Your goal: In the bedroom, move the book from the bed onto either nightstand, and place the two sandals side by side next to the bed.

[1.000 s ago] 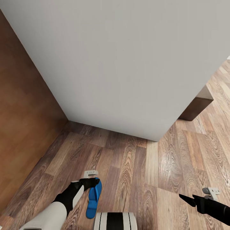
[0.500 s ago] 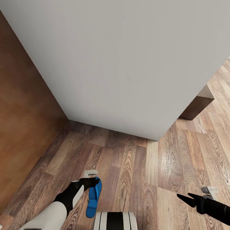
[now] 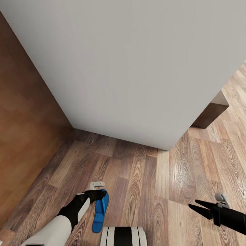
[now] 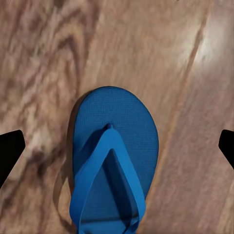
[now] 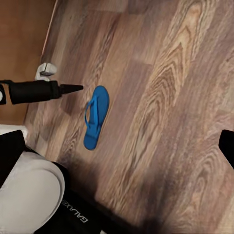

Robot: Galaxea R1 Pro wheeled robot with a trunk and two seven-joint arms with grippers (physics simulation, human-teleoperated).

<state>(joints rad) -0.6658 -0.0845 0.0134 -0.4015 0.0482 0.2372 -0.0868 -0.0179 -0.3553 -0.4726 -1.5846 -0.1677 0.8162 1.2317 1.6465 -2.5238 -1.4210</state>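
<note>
One blue sandal (image 3: 100,212) lies flat on the wood floor a short way from the grey wall, toe end toward the wall. My left gripper (image 3: 99,194) hovers open just above the sandal's toe end. In the left wrist view the sandal (image 4: 114,161) lies between the spread fingertips (image 4: 9,151). My right gripper (image 3: 200,207) hangs open over bare floor at the far right. The right wrist view takes in the sandal (image 5: 95,117) and the left gripper (image 5: 68,88). The book and the nightstand are out of view.
The brown wall closes off the left side. The grey wall covers the upper half of the head view, with a dark box-like piece of furniture past its right end. My striped base (image 3: 123,236) is close behind the sandal. Open floor stretches to the right.
My right gripper has shifted slightly left and turned, and its two fingers now show spread. The left arm and the sandal have not moved.
</note>
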